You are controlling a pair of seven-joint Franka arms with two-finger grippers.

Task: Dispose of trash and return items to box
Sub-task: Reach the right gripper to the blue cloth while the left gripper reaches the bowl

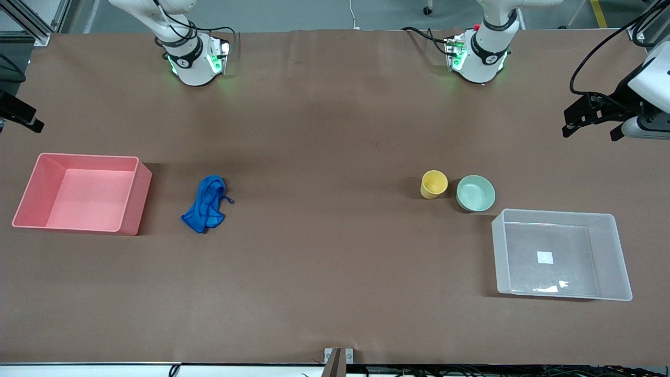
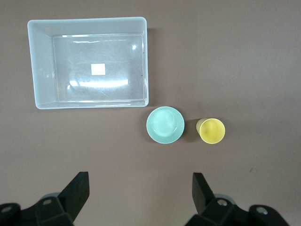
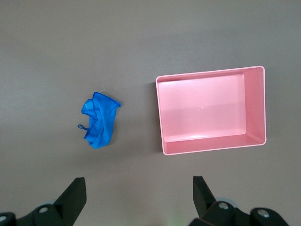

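- Up high, the left gripper [image 2: 141, 195] hangs with fingers spread wide and nothing between them, over bare table [image 1: 335, 293] toward the left arm's end.
- Likewise the right gripper [image 3: 139, 197] hangs spread and empty toward the right arm's end.
- Yellow cup [image 1: 433, 184] stands upright just beside the mint bowl [image 1: 475, 193], apart from it.
- Clear box [image 1: 607, 256] lies just nearer the front camera than the bowl, white label [image 1: 545, 257] on its floor.
- Blue trash [image 1: 207, 204] lies crumpled beside the pink bin [image 1: 132, 201], not touching it.
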